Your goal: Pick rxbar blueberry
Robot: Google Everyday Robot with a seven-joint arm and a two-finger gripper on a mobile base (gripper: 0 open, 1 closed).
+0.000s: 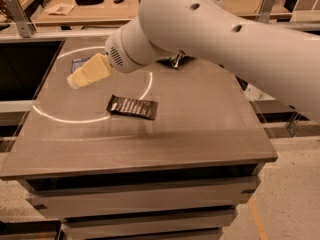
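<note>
Two cream fingers (pixel 76 80) hang above navy rxbar blueberry (pixel 78 63); opening cannot be told.

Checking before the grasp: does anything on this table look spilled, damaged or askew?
Nothing stands out. The small navy-blue bar wrapper lies flat, partly hidden by the pale gripper; the longer black-brown bar wrapper lies flat nearby, intact.

a workshop-like lab: cluttered wooden workbench (pixel 100 11) behind a grey table (pixel 200 124), tool (pixel 75 81) above its far-left.
</note>
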